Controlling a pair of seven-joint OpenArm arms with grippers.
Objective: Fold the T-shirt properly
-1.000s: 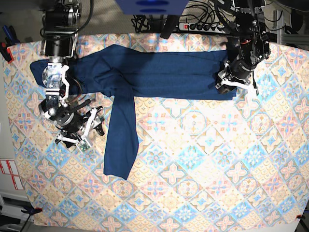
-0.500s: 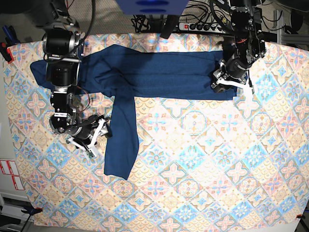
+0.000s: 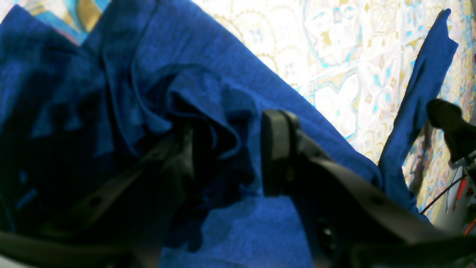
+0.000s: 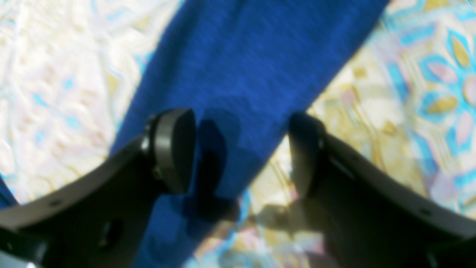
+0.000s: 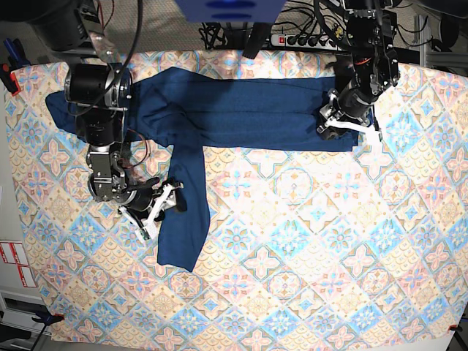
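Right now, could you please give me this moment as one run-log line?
T-shirt: partly folded, sleeve hanging down | right claw: open over sleeve | left claw: at bunched hem, grip unclear | tablecloth

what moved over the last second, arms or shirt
The right gripper came down at the hanging sleeve of the T-shirt and now straddles its edge, jaws open, nothing gripped yet. The left gripper slid inward along the shirt's end, jaws partly open around bunched fabric. The shirt itself has not visibly shifted.
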